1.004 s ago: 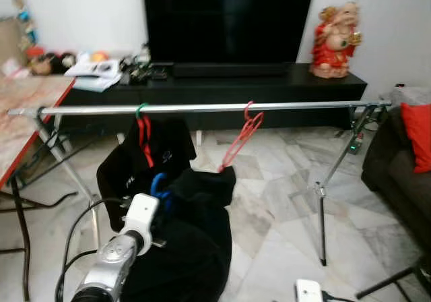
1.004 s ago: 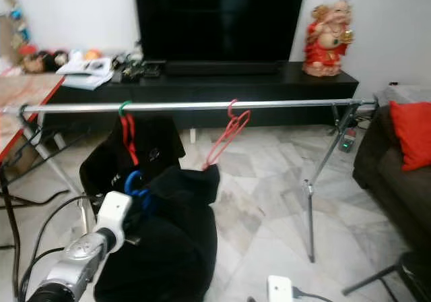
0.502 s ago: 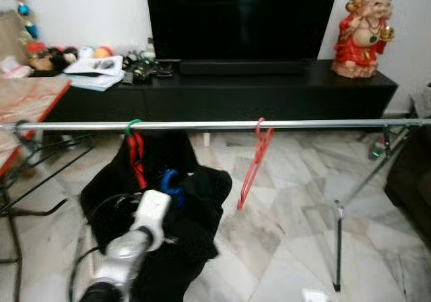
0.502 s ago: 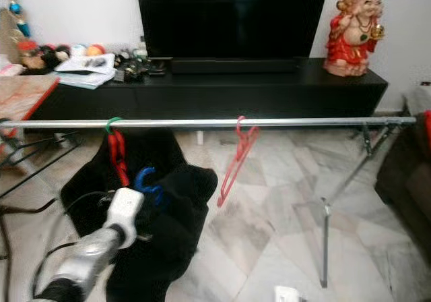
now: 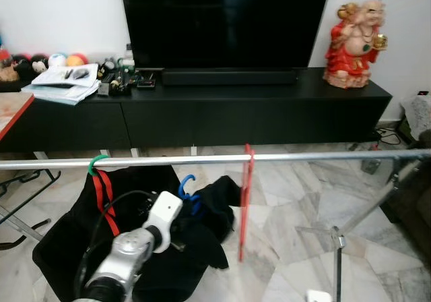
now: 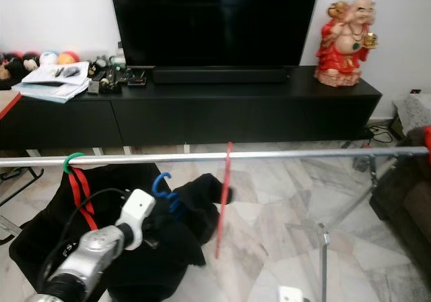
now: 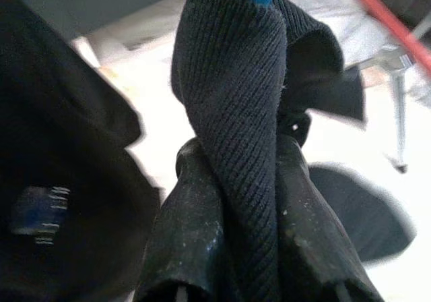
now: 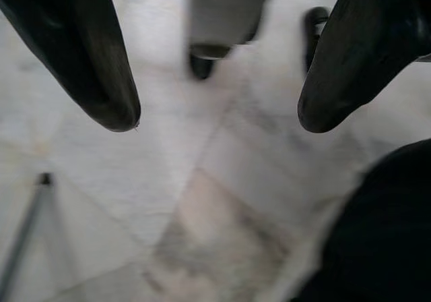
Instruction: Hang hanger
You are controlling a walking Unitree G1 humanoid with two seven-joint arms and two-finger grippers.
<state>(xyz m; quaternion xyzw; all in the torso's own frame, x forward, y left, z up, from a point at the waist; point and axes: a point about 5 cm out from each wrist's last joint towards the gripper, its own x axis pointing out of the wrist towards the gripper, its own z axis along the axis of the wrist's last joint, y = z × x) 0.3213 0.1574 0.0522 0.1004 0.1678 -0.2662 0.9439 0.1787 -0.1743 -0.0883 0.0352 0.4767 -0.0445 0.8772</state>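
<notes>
A silver rail [image 5: 303, 156] runs across in front of me. On it hang an empty red hanger [image 5: 245, 201] and a green-hooked hanger [image 5: 95, 164] with a black garment [image 5: 67, 241]. My left gripper [image 7: 236, 201] is shut on a black garment [image 5: 209, 211] that sits on a blue hanger [image 5: 185, 185]; its hook is just below the rail, between the other two hangers. In the left wrist view the dark knit cloth [image 7: 232, 113] is pinched between the fingers. My right gripper [image 8: 215, 116] hangs open over the marble floor [image 8: 168, 201].
A black TV bench [image 5: 256, 106] with a large TV [image 5: 225, 22] and a red figurine [image 5: 353, 42] stands behind the rail. The rail's stand leg [image 5: 337, 255] is at the right. A dark sofa edge [image 6: 414, 194] lies far right.
The camera has come closer and shifted, so the rail sits lower in view. My left arm has brought the blue hanger with the garment near the rail.
</notes>
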